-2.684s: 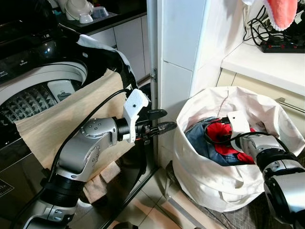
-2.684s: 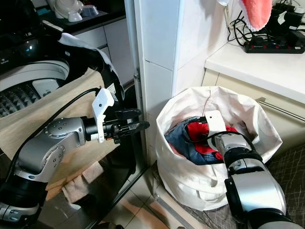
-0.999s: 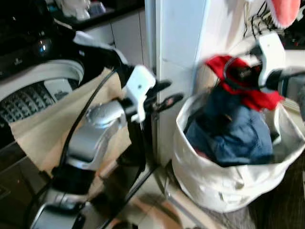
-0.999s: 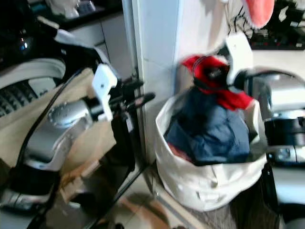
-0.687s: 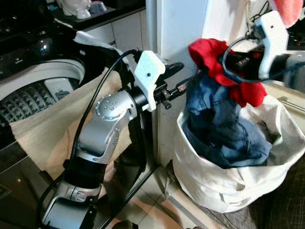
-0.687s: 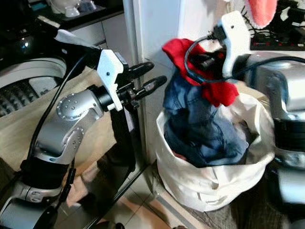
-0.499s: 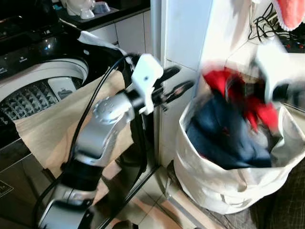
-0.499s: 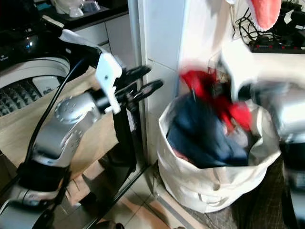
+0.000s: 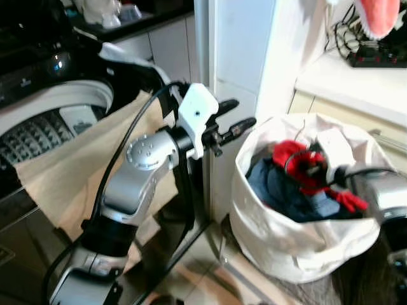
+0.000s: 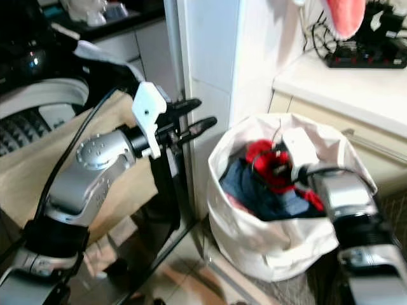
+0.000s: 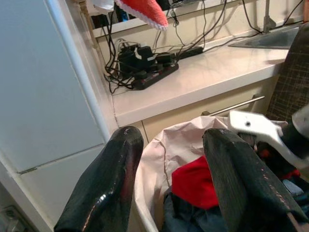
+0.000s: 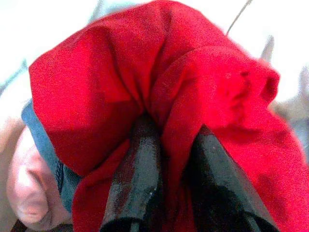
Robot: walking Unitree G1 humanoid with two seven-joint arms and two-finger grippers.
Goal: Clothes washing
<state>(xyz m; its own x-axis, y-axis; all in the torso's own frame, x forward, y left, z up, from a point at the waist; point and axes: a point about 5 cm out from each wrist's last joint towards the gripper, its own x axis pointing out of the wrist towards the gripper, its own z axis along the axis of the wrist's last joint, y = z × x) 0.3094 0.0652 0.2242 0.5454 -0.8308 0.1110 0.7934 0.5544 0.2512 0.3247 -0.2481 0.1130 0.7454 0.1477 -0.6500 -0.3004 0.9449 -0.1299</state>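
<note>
A white laundry bag stands on the floor beside a white pillar. Inside lie a red garment and blue denim clothes. My right gripper is down in the bag's mouth, shut on the red garment, whose folds bulge around both black fingers. My left gripper hovers open and holding nothing, left of the bag at about rim height, pointing towards it. To the left is the open top-loading washing machine with a beige cloth draped over its front edge.
The white pillar stands between the washer and the bag. A counter with a black power strip and cables runs behind the bag, and a pink cloth hangs above. Tiled floor lies below.
The right gripper lifted the red garment and denim high above the bag, then dropped back into it, still gripping the red garment. The left arm rose and stays open.
</note>
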